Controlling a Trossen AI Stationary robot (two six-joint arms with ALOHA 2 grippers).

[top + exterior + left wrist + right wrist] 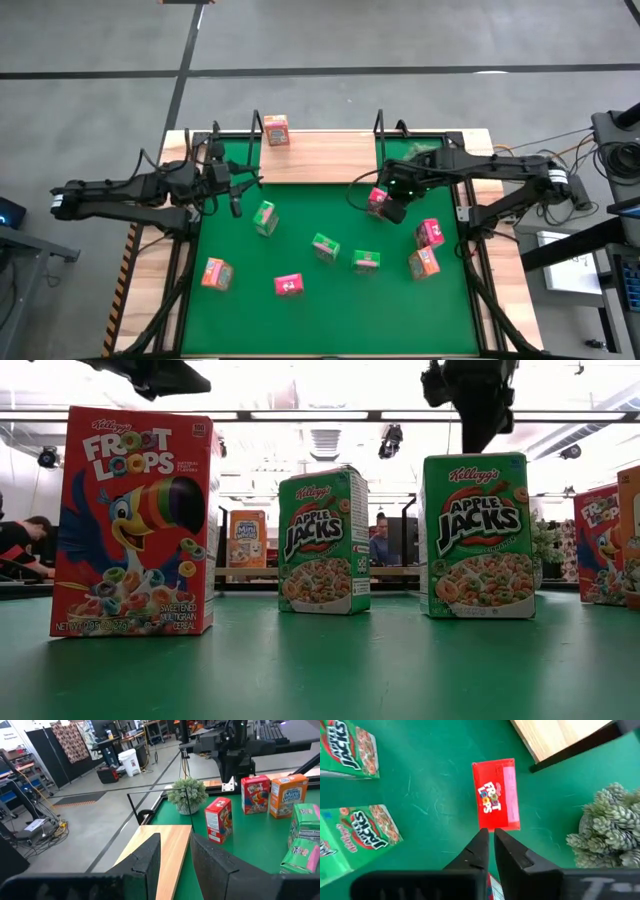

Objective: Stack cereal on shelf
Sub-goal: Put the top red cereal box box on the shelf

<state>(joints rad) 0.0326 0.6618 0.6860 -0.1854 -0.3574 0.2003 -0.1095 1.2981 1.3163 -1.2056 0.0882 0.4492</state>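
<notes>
My left arm reaches in from the left side of the worktop, stretched nearly level, wrist pointing inward. Its dark two-finger left gripper sits with the fingers a narrow gap apart and nothing between them. My right arm comes in from the right, bent at the elbow. Its dark right gripper points steeply down, fingers almost together.
</notes>
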